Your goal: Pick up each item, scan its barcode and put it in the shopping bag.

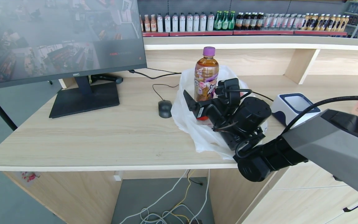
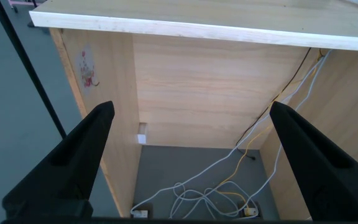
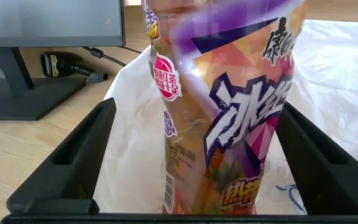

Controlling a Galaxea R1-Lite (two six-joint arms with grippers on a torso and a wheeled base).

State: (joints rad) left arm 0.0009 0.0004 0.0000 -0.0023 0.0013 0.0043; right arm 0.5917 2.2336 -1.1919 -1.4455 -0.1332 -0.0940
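On my head feed the shopping bag (image 1: 197, 133), thin white plastic, sits near the front edge of the desk (image 1: 104, 137), and the bottle (image 1: 206, 73) with the purple cap stands upright inside it, its upper half rising clear of the bag's mouth. The right gripper (image 1: 202, 96) is at the bag's mouth, level with the lower half of the bottle, and the arm reaches in from the bag's right. Just left of the bag lies a dark mouse (image 1: 165, 109). Further left of the bag stands the monitor (image 1: 61, 40), and just right of the bag is the white and blue scanner (image 1: 294, 107). On the left wrist feed I see the left gripper (image 2: 191, 112) with its jaws spread wide and nothing between them, held lower than the desk top (image 2: 197, 25) that carries the bag. Beyond it are the open space under the desk and loose cables (image 2: 216, 193) on the floor. On the right wrist feed the right gripper (image 3: 197, 109) straddles the bottle (image 3: 229, 106) with its jaws wide apart. White bag plastic (image 3: 135, 124) shows in the gap between one finger and the label, so I read this tool as open around the bottle, not clamped on it. The monitor's stand (image 3: 23, 87) shows beyond the bag.
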